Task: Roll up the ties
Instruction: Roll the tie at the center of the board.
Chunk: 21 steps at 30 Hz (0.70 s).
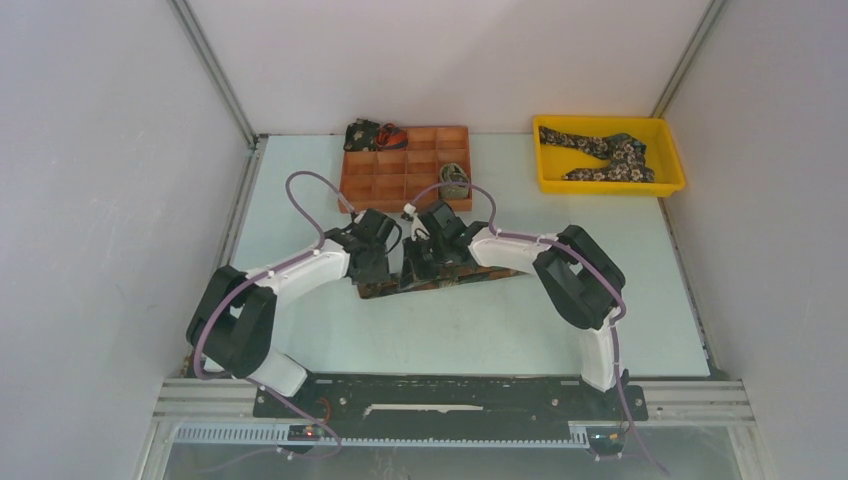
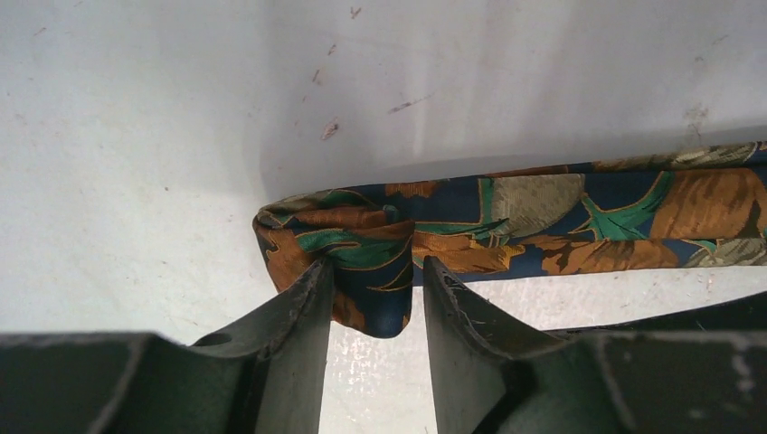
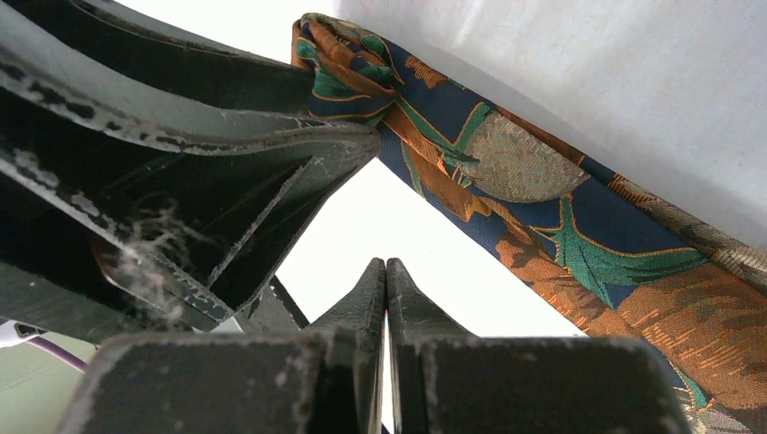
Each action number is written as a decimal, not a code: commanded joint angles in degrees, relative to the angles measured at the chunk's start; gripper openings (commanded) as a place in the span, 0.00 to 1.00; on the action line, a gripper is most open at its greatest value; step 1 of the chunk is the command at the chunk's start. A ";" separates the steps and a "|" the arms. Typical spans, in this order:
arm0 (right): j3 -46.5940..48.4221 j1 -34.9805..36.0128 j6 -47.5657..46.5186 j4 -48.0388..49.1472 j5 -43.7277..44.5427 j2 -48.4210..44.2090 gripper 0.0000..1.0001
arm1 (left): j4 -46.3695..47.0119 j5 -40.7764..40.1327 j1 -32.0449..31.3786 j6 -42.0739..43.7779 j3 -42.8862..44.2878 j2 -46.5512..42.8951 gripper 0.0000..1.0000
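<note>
A navy tie [image 1: 470, 276] with rust and green leaves lies flat across the table's middle, and its left end [image 2: 348, 237] is folded over into a small loop. My left gripper [image 2: 377, 264] is open around the loop's hanging tip; the fabric touches one finger and stands clear of the other. In the top view the left gripper [image 1: 372, 268] sits at the tie's left end. My right gripper [image 3: 386, 263] is shut on nothing, just beside the tie [image 3: 543, 212], and stands close to the left one in the top view [image 1: 420, 266].
An orange compartment tray [image 1: 395, 185] stands at the back with rolled ties [image 1: 455, 180] in three cells. A yellow bin [image 1: 550, 180] at back right holds a dark floral tie [image 1: 605, 155]. White walls close in both sides.
</note>
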 commanded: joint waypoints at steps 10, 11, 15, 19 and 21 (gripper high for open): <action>-0.12 -1.00 -0.68 0.88 0.21 -4.05 0.03 | 6.77 8.56 -0.75 -1.21 -1.52 -0.12 0.39; -0.09 -1.03 -0.73 0.81 0.22 -4.15 0.03 | 7.71 9.41 -0.73 -1.16 -1.94 -0.12 0.39; -0.08 -1.00 -0.70 0.72 0.40 -4.01 0.03 | 8.99 10.14 -0.68 -1.21 -2.24 0.35 0.38; -0.07 -1.10 -0.38 1.17 0.38 -3.87 0.04 | 8.98 9.96 -0.67 -1.14 -2.28 -0.21 0.35; 0.00 -1.12 -0.05 1.66 0.39 -3.80 0.04 | 8.96 9.88 -0.64 -1.03 -2.33 -0.85 0.35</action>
